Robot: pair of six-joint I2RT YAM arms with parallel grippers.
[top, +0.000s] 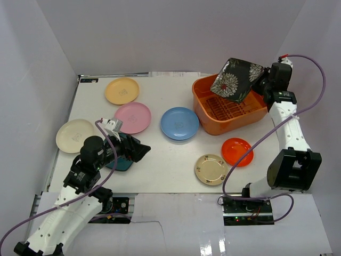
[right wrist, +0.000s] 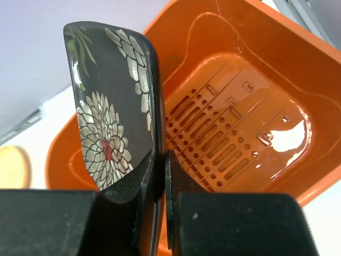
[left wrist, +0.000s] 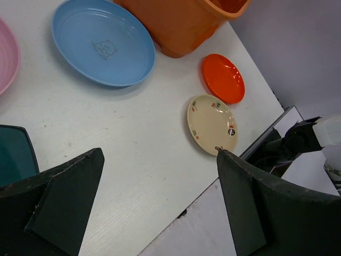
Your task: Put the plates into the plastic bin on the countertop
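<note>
Right claw: the right gripper [right wrist: 160, 160] is clamped on the edge of the square black floral plate [top: 237, 80], which is tilted over the orange bin [top: 224, 125].
Left claw: the left gripper [left wrist: 160, 154] is spread wide and grips nothing, with the dark teal plate [top: 120, 162] just beside it.
Bin: far right on the white countertop [top: 160, 160].
Plates on countertop: yellow plate [top: 122, 90], pink plate [top: 132, 117] and cream plate [top: 74, 135] at left; blue plate [top: 180, 123] beside the bin; red-orange plate [top: 237, 151] and beige plate [top: 211, 169] nearer.
</note>
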